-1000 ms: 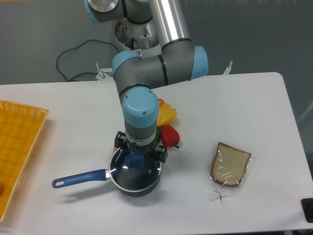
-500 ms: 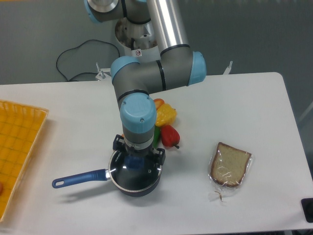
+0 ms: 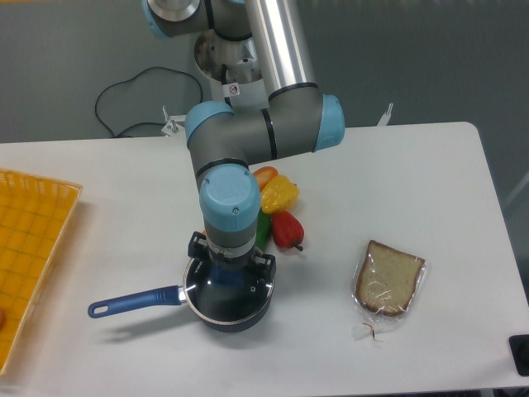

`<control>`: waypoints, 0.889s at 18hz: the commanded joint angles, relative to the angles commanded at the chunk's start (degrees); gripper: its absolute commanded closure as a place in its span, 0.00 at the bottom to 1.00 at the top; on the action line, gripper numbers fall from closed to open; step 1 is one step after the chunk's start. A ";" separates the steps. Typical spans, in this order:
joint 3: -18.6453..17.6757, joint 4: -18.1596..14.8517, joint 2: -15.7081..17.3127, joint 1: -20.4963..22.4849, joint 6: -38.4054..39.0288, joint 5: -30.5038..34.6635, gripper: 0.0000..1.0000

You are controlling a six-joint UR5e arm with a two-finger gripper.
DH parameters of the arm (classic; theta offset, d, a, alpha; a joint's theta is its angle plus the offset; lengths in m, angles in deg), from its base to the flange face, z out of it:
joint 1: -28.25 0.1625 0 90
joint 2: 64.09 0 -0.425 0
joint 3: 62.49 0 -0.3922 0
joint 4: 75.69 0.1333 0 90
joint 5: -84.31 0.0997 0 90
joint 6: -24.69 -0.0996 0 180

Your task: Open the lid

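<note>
Gripper (image 3: 229, 271) open above lid (image 3: 227, 299), still coming down — no grip yet.

On the bench (image 3: 413, 174), the saucepan (image 3: 240, 314) sits near the front edge, left of centre, its handle (image 3: 136, 302) reaching out to the left. The lid (image 3: 216, 299) lies on the saucepan, and the gripper (image 3: 231, 270) stands directly over its middle. Just behind the saucepan, to its right, lie the peppers (image 3: 279, 208). The bagged bread slice (image 3: 388, 279) lies well to the right. The tray (image 3: 33, 248) sits at the far left edge.
</note>
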 joint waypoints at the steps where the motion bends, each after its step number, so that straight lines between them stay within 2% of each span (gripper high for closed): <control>1: 0.00 0.17 0.00 0.00 0.09 0.09 0.00; 12: -0.62 0.18 -0.09 -0.18 0.00 0.09 0.00; 16: -0.62 0.18 -0.09 -0.26 0.00 0.09 0.05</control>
